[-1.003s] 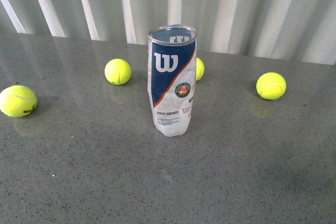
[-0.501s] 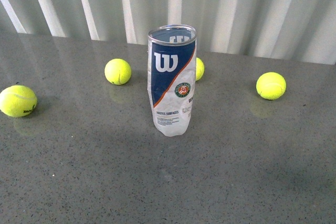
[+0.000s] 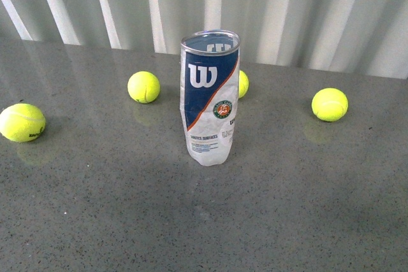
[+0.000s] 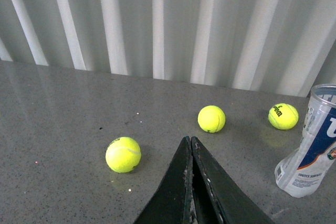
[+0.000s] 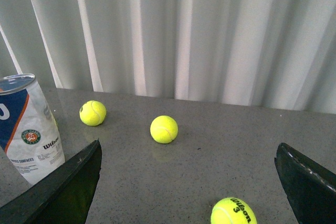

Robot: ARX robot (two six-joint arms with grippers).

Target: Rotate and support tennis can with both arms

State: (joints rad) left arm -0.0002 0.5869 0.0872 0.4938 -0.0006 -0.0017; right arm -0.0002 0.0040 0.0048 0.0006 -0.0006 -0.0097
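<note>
The tennis can (image 3: 210, 97) stands upright mid-bench (image 3: 95, 221), open silver rim up, with no ball visible inside. It looks light and tall, so my worry is that one hand arriving before the other would shove it over or send it skidding. The lower clear plastic is already crumpled, and a hard squeeze could buckle it further.

The left hand (image 4: 190, 182) has its fingers pressed together, well short of the can. It must open before it can help. The right hand (image 5: 189, 182) is spread wide, with the can off beyond one finger.

Five tennis balls lie around; the one just behind the can (image 3: 242, 83) could get knocked away.

Against the earlier front views, nothing has really shifted: can and balls sit where they were.
</note>
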